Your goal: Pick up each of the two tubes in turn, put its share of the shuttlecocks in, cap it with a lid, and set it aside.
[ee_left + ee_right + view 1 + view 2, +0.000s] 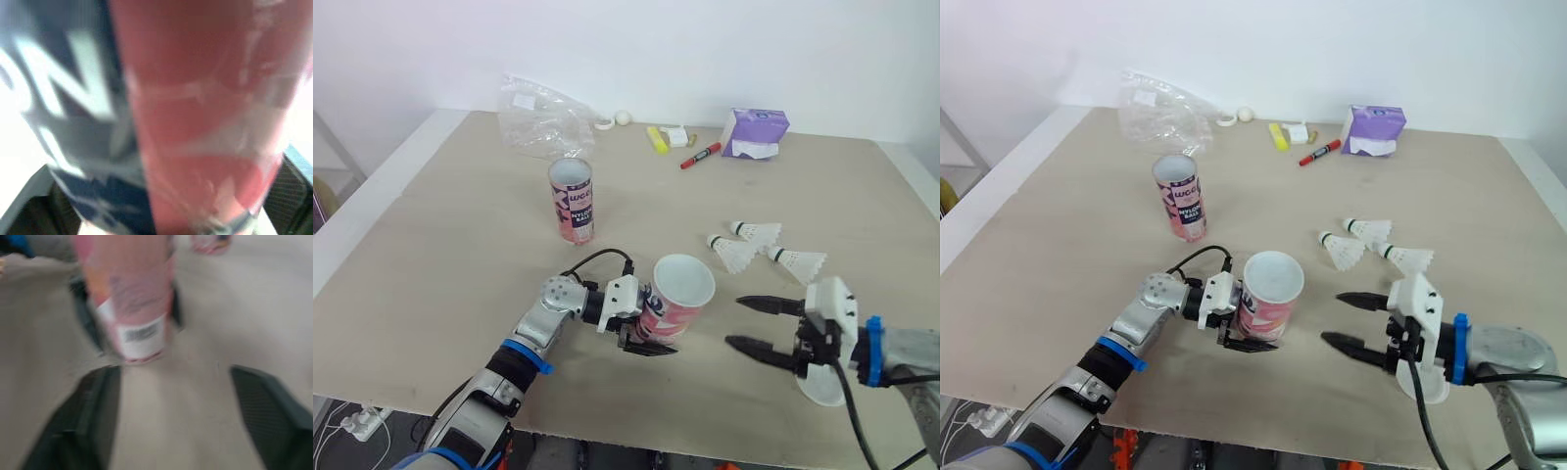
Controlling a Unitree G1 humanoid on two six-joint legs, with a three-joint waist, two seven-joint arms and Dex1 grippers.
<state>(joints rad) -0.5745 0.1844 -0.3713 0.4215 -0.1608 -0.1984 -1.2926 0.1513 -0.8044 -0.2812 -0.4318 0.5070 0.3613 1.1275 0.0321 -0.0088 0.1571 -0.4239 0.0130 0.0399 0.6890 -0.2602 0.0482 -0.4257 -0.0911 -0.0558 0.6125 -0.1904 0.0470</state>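
releasing tube [679, 304] | left gripper [647, 342] near table [450, 255] edge | right gripper [735, 322] spread

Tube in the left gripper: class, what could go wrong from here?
1. The tube, upright between the left gripper's fingers, may slip in the jaws when one of the shuttlecocks is pushed in.
2. The open right gripper, reaching over, could scatter them, since they lie close together.

We see a wide beige table [440, 255] with a pale edge, set before a plain white wall [724, 49], evenly lit. Below its near left corner, a white power strip [352, 423] lies on the grey floor [406, 423].
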